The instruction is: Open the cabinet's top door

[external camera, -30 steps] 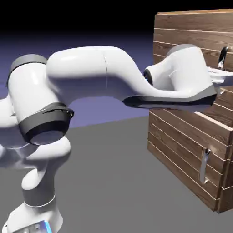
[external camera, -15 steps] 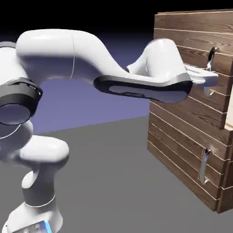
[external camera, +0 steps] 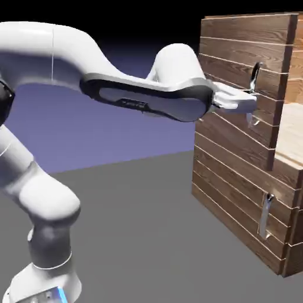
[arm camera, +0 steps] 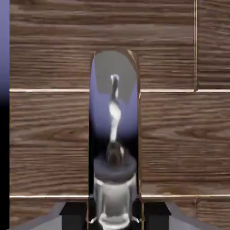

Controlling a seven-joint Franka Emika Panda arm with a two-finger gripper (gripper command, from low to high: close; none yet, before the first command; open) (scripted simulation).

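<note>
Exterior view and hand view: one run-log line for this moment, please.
end effector: shut on long curved silver bar handle | dark-brown plank top door: swung partly open | lighter wood interior: exposed

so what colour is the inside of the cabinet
Light, pale wood behind the top door, lighter than the dark brown planks outside; clearest in the exterior view.

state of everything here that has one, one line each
top door: swung partly open, pale wood interior showing behind it
curved silver handle: clamped between the end effector's fingers
end effector: shut on the handle
lower panel: closed, its short handle untouched
</note>
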